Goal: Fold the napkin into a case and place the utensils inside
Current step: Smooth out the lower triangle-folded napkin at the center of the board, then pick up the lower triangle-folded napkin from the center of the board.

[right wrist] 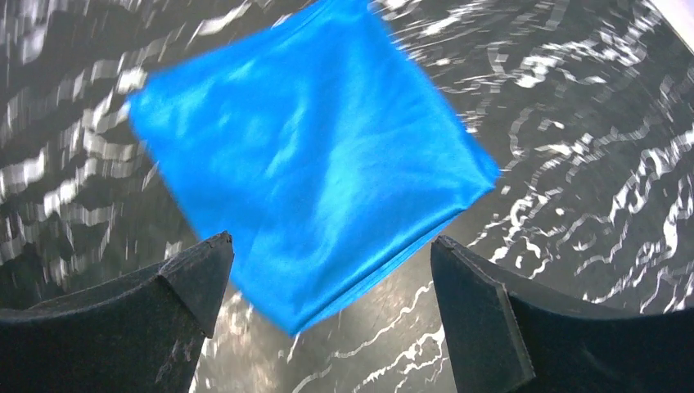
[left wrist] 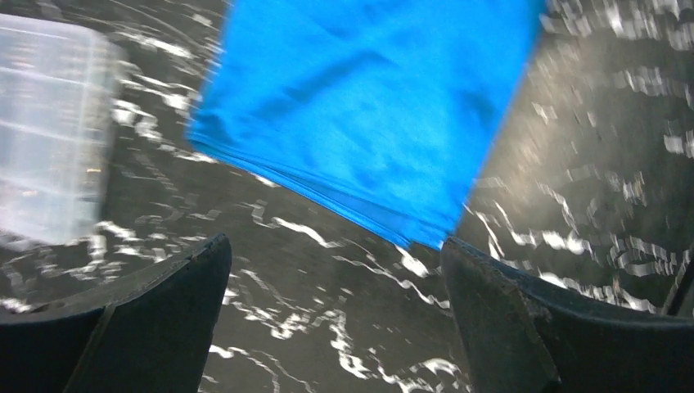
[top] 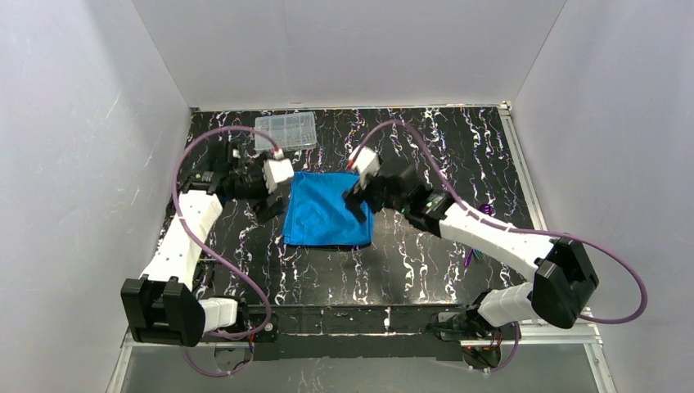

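Neatly folded napkin (top: 327, 214), layered edges, table (top: 425, 254) around

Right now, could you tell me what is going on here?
A blue napkin lies folded into a square on the table. The robot's left gripper and right gripper hang open on either side of it, holding nothing. The cutlery lies apart, by the right arm.

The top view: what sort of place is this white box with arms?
Probably a robotics lab test cell, not a home: plain white walls box in a black marbled table, a left arm and right arm are bolted at its near edge, with a blue napkin between them.
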Controlling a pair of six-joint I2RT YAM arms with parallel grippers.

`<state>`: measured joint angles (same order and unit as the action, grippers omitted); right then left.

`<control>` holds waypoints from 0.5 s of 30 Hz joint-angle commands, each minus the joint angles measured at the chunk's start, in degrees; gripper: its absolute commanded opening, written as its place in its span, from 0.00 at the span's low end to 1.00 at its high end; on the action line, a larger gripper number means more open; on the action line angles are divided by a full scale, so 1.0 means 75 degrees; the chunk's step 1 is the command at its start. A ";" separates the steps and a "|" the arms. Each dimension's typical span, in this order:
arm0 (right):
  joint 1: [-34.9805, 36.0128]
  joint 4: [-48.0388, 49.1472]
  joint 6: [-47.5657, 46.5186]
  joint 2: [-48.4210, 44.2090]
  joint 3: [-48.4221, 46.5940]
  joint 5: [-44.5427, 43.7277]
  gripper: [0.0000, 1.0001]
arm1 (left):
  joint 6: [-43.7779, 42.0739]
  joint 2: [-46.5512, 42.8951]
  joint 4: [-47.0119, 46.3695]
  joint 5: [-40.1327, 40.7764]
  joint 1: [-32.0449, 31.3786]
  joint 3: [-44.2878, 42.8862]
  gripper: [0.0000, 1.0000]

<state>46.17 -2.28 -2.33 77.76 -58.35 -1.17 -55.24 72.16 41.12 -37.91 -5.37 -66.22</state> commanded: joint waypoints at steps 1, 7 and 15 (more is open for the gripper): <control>0.1061 -0.0843 -0.3628 -0.0403 0.0819 -0.0397 0.99 | -0.3096 -0.0803 0.0501 -0.0533 -0.0084 0.1778 0.97; 0.1168 -0.0502 -0.4628 -0.0525 0.1738 -0.0070 0.99 | -0.4621 -0.0962 -0.0181 -0.0093 -0.0646 0.3251 0.94; 0.1173 0.0229 -0.5232 0.0554 0.1999 0.0515 0.97 | -0.5806 -0.0502 -0.2061 0.0284 -0.0878 0.4428 0.83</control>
<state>54.96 -5.32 -36.82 79.11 -44.12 -0.38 -91.18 66.85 32.18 -36.25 -11.79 -35.57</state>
